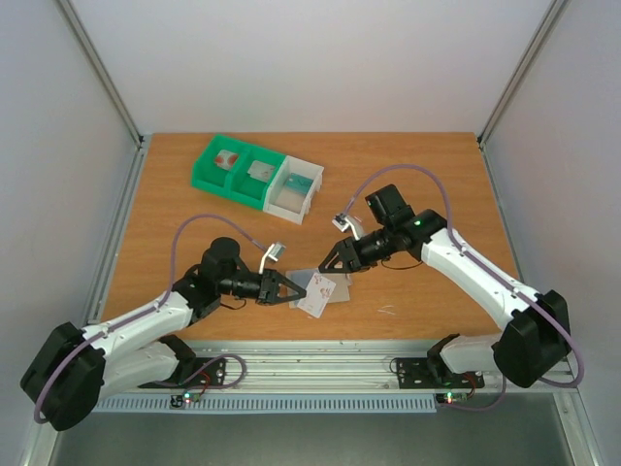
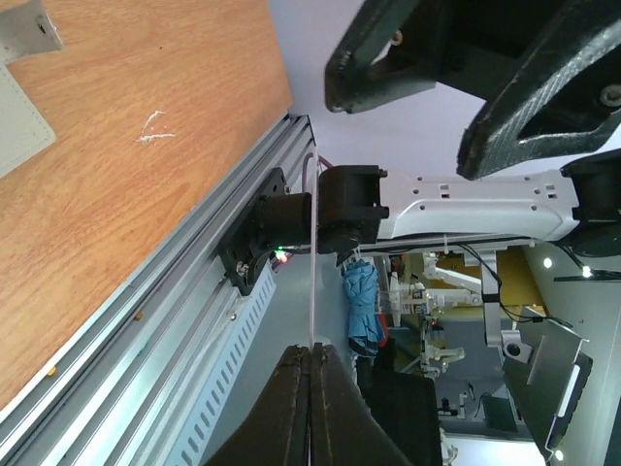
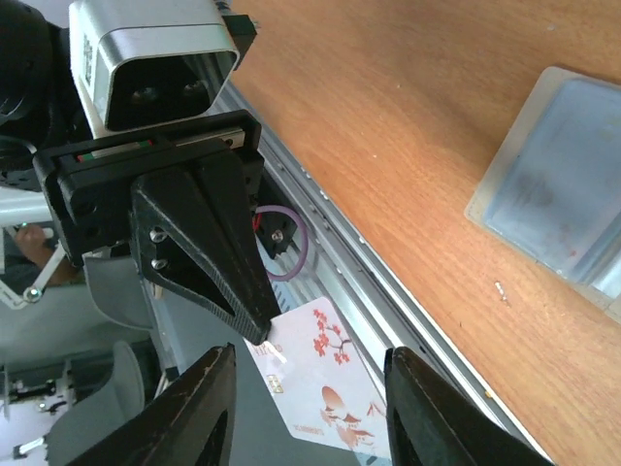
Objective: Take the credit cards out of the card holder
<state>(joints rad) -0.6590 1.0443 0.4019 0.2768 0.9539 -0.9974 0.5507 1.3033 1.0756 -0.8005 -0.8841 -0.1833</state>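
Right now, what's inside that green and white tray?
The tray holds a red-and-white item in its left compartment, a grey one in the middle, a teal one in the white end. Anything beneath them is covered.

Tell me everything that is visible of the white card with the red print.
The white card is a thin, flat rectangle, printed with red blossoms and small red text. It is out of the card holder, which lies apart on the table. The left gripper pinches it at one edge, jaws shut. The right gripper stands open on both sides of it, seemingly not touching.
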